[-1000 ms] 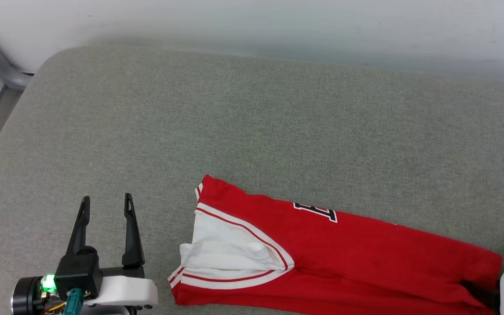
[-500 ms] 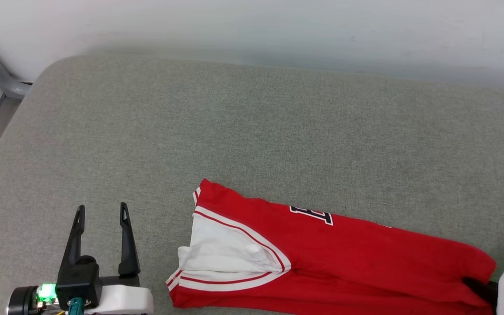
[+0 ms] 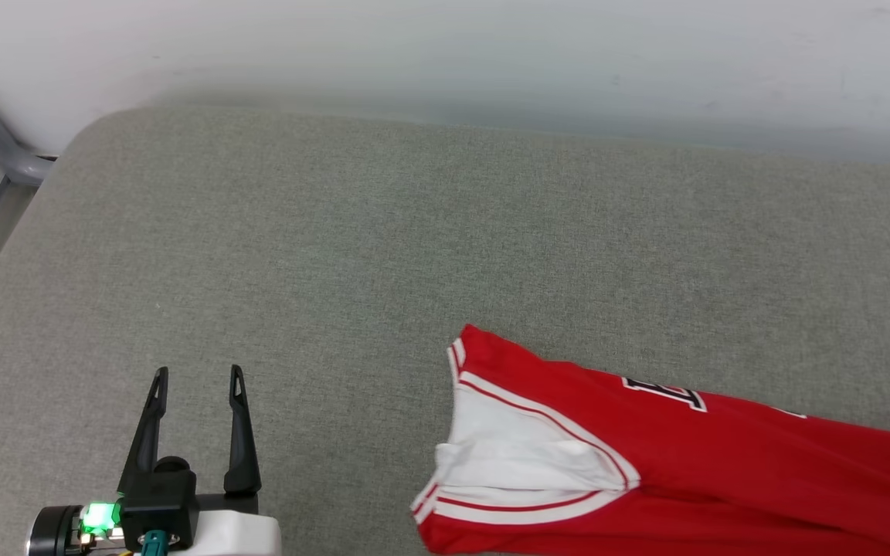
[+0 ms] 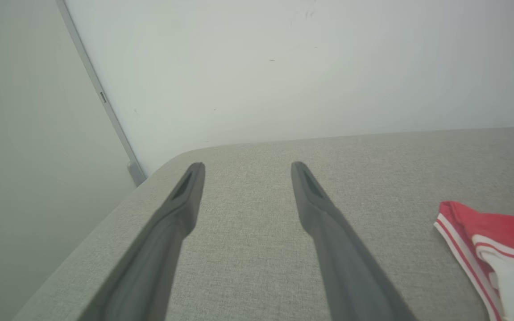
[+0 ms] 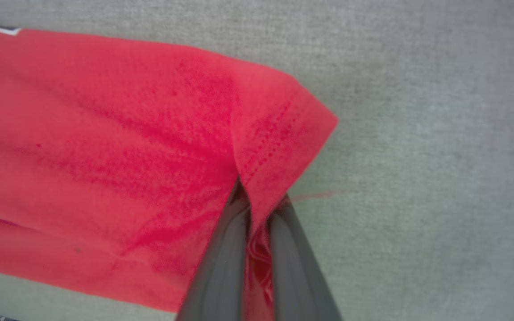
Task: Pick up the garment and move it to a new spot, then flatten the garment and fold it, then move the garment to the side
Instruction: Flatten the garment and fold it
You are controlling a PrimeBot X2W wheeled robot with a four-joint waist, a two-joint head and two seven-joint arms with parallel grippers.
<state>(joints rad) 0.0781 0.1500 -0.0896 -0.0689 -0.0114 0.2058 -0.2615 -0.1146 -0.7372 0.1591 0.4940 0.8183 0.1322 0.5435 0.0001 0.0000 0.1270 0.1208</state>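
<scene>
Left tool (image 3: 198, 372) sits at the lower left of the head view, dark fingers spread wide with nothing between them, hovering over bare grey fabric-covered worktop (image 3: 414, 232). In its own wrist view, left tool (image 4: 246, 166) points at the far wall and the shirt is only at the right margin.

To its right, across a stretch of bare worktop, is the garment (image 3: 723, 463): a red soft-fabric T-shirt with a white short sleeve and red-white striped trim. It lies flat in a long narrow strip. The sleeve end (image 4: 484, 223) faces the left tool but is well apart from it.

The long axis runs left to right, dipping slightly toward the right. Black white-outlined lettering (image 3: 665, 394) is on the far edge, and the hem end runs off the right of the head view.

Right tool (image 5: 259, 200) is clamped shut on the stitched hem corner of the garment (image 5: 105, 133), with fabric pinched between the fingers.

My read: the right arm owns this move. A pull rightward along the long axis lets the strip trail straight. A sideways pull risks skewing or opening the fold.
</scene>
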